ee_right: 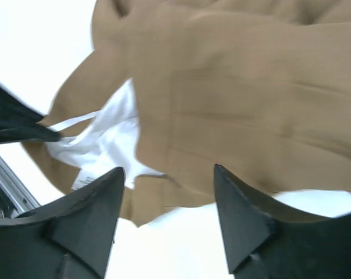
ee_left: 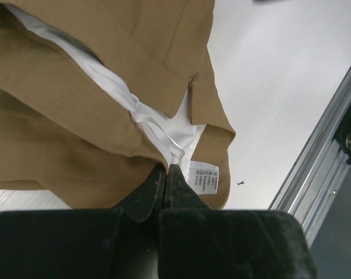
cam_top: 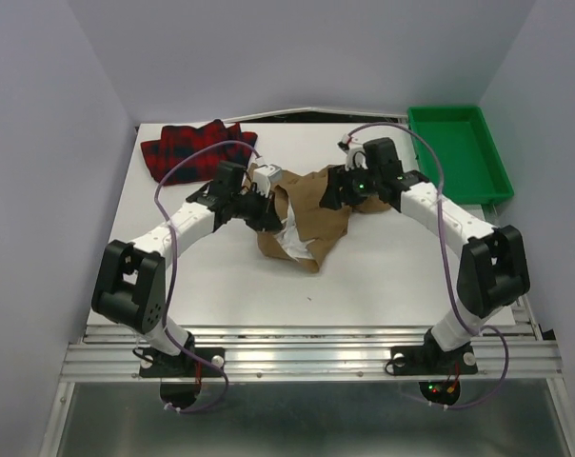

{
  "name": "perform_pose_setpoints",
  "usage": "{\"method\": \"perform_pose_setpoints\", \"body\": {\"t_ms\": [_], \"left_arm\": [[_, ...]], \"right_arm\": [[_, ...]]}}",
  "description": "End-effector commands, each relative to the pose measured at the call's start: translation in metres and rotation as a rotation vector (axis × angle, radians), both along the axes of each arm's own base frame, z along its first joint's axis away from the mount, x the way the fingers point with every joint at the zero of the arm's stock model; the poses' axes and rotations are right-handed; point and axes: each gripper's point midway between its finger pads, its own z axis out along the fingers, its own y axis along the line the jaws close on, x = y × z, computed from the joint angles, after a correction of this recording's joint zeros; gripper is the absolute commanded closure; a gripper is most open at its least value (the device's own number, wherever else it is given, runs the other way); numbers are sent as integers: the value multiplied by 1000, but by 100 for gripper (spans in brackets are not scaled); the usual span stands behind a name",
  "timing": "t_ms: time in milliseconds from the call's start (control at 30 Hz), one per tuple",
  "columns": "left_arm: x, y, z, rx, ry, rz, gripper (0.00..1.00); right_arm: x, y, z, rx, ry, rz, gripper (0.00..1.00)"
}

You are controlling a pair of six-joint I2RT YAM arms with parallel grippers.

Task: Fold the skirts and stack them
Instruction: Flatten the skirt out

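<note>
Two skirts on the table (cam_top: pixel 392 276): tan skirt (cam_top: pixel 311 205) crumpled mid-table, red plaid skirt (cam_top: pixel 194 149) at the far left corner; left gripper (ee_left: pixel 165 170) pinched tight on the tan skirt's white lining (ee_left: pixel 106 70) beside a care label (ee_left: pixel 204 178), print too small to read; right gripper (ee_right: pixel 168 170) spread wide just above tan cloth

The tan-brown skirt (cam_top: pixel 311 214) is showing one plain colour, with its white lining (ee_left: pixel 106 72) peeking out beside a white care label (ee_left: pixel 203 177) bearing dark print. The plaid skirt (cam_top: pixel 197 148) is displaying red with navy-black checks. The plastic tray (cam_top: pixel 459 152) is glowing bright green against the white desk (cam_top: pixel 383 276).
</note>
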Motion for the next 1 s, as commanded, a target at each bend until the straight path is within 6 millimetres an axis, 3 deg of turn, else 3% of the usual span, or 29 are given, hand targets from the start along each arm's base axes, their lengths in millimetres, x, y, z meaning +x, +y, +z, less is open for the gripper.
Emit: {"method": "perform_pose_setpoints", "body": {"t_ms": [0,67,367,600,867,967], "left_arm": [[-13,-14,5,-89,15,-65,100],[-16,-11,0,-85,19,-55,100],[-12,-6,-8,-126,94,-34,100],[-7,-5,-11,-125,106,-25,100],[-8,-2,-14,-127,110,-19,100],[-7,-2,-14,-125,111,-16,100]], "right_arm": [[-20,28,-22,-113,-46,29,35],[-35,43,-35,-149,-52,58,36],[-39,75,-74,-272,-103,56,43],[-22,61,-106,-417,-130,-35,48],[-17,76,-102,-374,-101,-34,36],[-10,78,-101,-387,-106,-48,38]]}}
